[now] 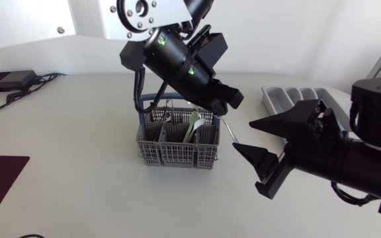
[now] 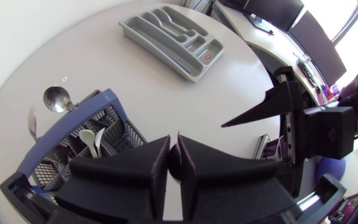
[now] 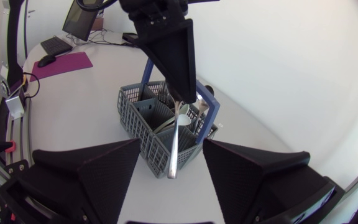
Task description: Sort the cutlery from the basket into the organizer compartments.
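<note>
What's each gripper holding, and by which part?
Left gripper is shut on a silver utensil by its upper end; the rest hangs down. Right gripper is open, empty.

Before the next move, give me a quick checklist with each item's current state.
1. Left gripper shut on the utensil: ok.
2. Utensil hanging outside the basket: ok.
3. Right gripper open for a handover: ok.
4. Utensil's free end inside the right gripper's opening: cannot tell.
5. Utensil type known: cannot tell, head hidden in the grip.
6. Organizer compartments free: ok.
</note>
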